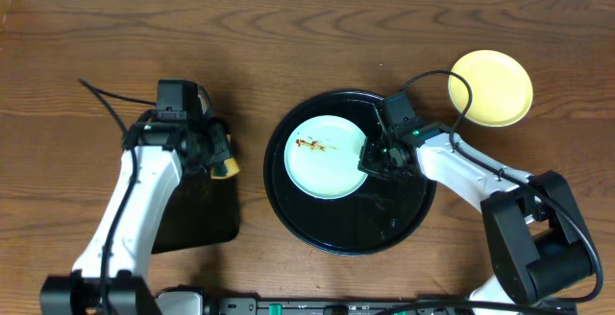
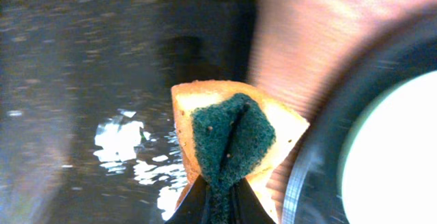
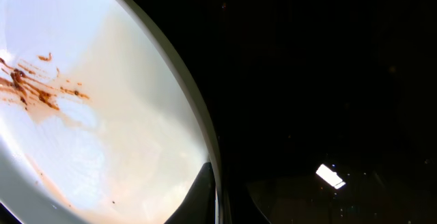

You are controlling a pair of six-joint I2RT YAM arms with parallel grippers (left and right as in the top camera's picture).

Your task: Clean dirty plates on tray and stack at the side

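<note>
brown smears (image 1: 315, 145) streak the pale mint plate (image 1: 332, 173).

Overhead view is bright, evenly lit and sharp throughout; only soft shadows are cast on the table (image 1: 86, 27). Left wrist view is smeared by motion blur, and only the sponge (image 2: 232, 138) is rendered fairly sharp. White glare patches are seen on the small tray (image 2: 130, 142), and the plate (image 2: 396, 156) is blown out. In the right wrist view the tray (image 3: 341, 60) is crushed to near black, one small bright reflection aside, and the plate is washed out.
</note>
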